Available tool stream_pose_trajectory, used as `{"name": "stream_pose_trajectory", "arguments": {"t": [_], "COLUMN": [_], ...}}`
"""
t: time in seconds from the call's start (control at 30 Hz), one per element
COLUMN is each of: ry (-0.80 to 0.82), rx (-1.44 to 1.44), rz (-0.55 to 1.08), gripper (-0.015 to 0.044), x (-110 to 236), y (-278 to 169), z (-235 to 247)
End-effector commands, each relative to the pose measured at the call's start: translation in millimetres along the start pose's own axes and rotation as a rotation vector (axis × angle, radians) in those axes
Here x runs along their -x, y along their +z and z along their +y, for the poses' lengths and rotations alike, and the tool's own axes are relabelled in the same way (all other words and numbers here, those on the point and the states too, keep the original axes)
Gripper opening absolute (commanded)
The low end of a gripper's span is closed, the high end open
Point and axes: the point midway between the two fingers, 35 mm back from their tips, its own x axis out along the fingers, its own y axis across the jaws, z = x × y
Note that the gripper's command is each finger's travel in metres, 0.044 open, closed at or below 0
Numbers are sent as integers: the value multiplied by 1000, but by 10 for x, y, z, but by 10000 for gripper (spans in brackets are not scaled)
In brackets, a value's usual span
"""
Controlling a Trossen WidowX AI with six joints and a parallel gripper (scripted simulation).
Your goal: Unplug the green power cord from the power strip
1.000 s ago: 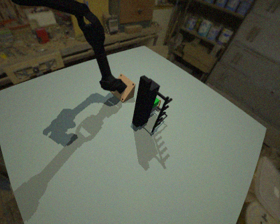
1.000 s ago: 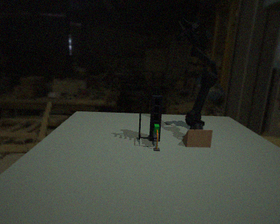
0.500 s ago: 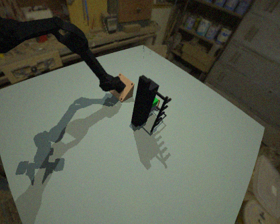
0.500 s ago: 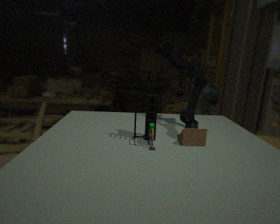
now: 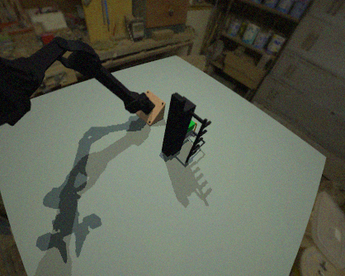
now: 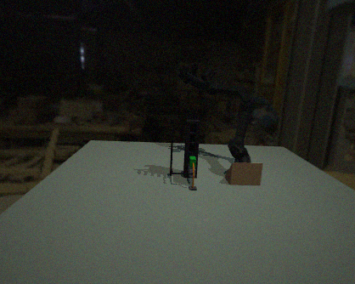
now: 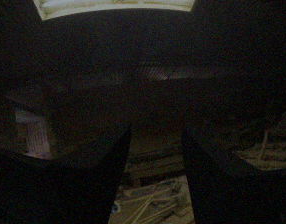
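Note:
The black power strip (image 5: 176,126) (image 6: 192,142) stands upright on the table. A green plug (image 5: 191,126) (image 6: 193,160) is at the strip's side, partly hidden behind it in the top view. The exterior view shows it at the strip's lower front; whether it is seated cannot be told. A thin orange cord (image 6: 194,175) runs down from the plug to a small dark piece on the table. My gripper (image 7: 156,130) is open partway, with nothing between its fingers. In the exterior view it is raised high above the table, away from plug, cord and strip.
A black rack with several short pegs (image 5: 197,140) (image 6: 171,157) stands close beside the strip. A tan block (image 5: 156,112) (image 6: 246,174) is at the arm's base. The pale table (image 5: 237,198) (image 6: 176,238) carries the arm's shadows.

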Motion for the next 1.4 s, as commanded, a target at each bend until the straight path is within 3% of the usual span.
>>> {"name": "stream_pose_trajectory", "arguments": {"t": [0.0, 0.3, 0.57, 0.83, 1.1, 1.27, 1.37], "ry": [43, 215, 441, 697, 998, 1200, 1312], "rx": [-113, -270, -292, -196, 41, 271, 353], "rz": [126, 464, 776, 1070, 1317, 1417, 1400], "gripper": [160, 160, 160, 160, 160, 160, 160], "x": [-171, -335, -64, 584, 1527, 2179, 2385], "y": [-561, -1710, -2451, -2913, -3114, -3128, -3048], "z": [245, 1290, 2507, 3619, 4497, 4862, 4980]}}
